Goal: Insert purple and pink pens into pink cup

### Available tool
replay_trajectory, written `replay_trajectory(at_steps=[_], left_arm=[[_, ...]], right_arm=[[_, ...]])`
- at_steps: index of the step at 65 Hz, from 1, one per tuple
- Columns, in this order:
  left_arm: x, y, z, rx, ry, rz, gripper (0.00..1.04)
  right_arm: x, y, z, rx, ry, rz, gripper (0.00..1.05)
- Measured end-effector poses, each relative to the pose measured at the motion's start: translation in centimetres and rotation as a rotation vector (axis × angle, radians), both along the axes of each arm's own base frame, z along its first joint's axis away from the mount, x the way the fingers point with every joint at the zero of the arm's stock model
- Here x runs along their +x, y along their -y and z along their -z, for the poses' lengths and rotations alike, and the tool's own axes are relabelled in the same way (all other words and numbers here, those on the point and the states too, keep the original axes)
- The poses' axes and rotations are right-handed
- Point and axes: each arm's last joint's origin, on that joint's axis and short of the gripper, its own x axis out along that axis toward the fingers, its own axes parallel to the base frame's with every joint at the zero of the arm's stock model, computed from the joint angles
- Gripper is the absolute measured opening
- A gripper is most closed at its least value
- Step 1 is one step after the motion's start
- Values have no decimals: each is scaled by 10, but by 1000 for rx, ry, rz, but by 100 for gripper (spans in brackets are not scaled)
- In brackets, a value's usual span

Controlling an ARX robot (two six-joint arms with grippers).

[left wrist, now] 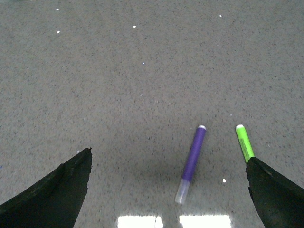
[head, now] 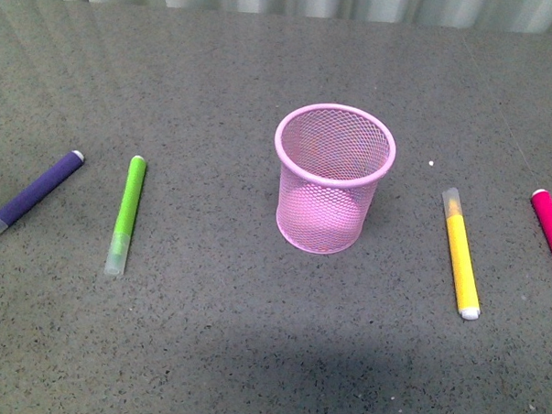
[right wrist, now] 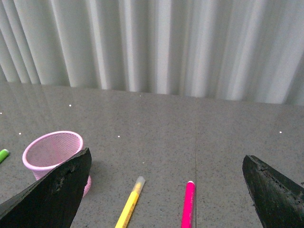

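Note:
The pink cup (head: pixel 333 177) stands upright and empty at the middle of the grey table; it also shows in the right wrist view (right wrist: pixel 51 152). The purple pen (head: pixel 34 196) lies at the far left; in the left wrist view it (left wrist: pixel 192 161) lies below and between the open jaws of my left gripper (left wrist: pixel 168 166). The pink pen (head: pixel 551 228) lies at the far right edge; in the right wrist view it (right wrist: pixel 188 205) lies below and between the open jaws of my right gripper (right wrist: pixel 166 168). Neither gripper shows in the front view.
A lime green marker (head: pixel 126 213) lies right of the purple pen and also shows in the left wrist view (left wrist: pixel 244 142). A yellow marker (head: pixel 461 255) lies between cup and pink pen, and shows in the right wrist view (right wrist: pixel 129 204). White curtains (right wrist: pixel 156 45) hang behind the table.

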Motion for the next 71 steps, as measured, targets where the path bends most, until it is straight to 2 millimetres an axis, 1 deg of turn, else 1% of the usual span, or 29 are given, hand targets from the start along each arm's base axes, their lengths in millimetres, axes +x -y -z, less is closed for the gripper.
replay_trajectory(at_steps=[3,6,11,14,20,26,33,39,48,57,71], left_arm=[[20,1,6,-16,-41,0,97],[40,4,18,-21,-99,-18,97],[56,12,34,-35,-162,-12,97],[61,17,43,-44,-192,-10,97],[68,26,57,-62,-238,-2,97],[72,31,67,-63,-265,-7,97],[76,30,78,-52,-292,-20,97],[81,27,97,-44,-343,-39,97],[86,24,113,-43,-386,-52,97],[97,23,122,-50,-408,-61,97],[118,22,130,-63,-416,-74,97]], right_arm=[[0,0,0,0,0,0,97],[0,0,0,0,0,0,97],[0,0,0,0,0,0,97],[0,0,0,0,0,0,97],[0,0,0,0,0,0,97],[0,0,0,0,0,0,97],[0,0,0,0,0,0,97],[0,0,0,0,0,0,97],[0,0,0,0,0,0,97],[0,0,0,0,0,0,97],[0,0,0,0,0,0,97]])
